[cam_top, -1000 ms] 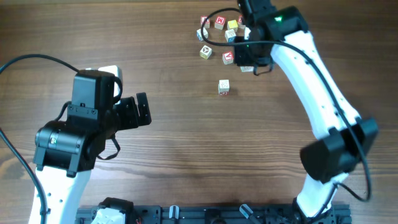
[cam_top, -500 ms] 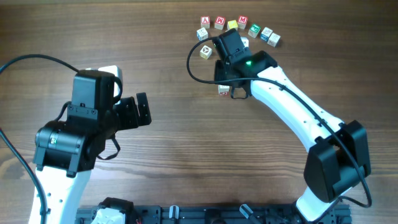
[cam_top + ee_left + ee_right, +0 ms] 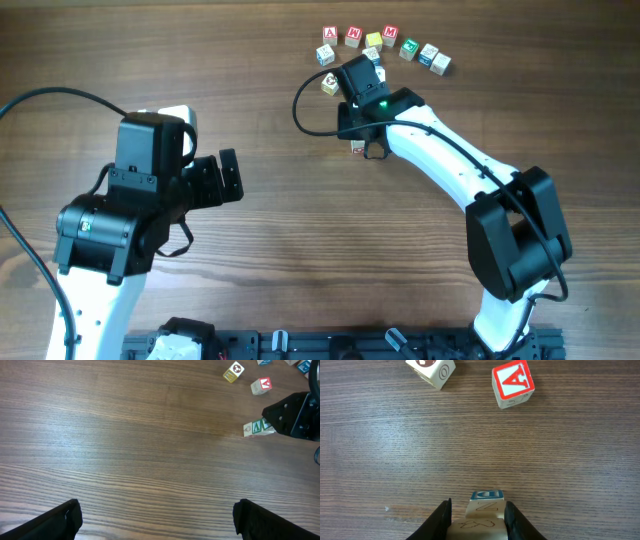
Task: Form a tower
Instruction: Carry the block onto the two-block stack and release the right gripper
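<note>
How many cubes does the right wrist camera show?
4: brown-printed cube top left, red-A cube top right, blue-topped cube just past the fingers, pale cube between them. More may be hidden.

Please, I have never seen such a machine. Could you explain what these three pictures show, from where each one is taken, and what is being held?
These are two robot arms at a wooden table. One picture looks down from above; the other two come from small cameras on each arm's wrist, so you see that arm's own fingers at the bottom edge. Small wooden letter cubes lie scattered at the far side. The left hand is open and empty. The right hand is shut on a pale cube, close to another cube with a blue top. Whether the two touch, I cannot tell. A red A cube lies farther away.
</note>
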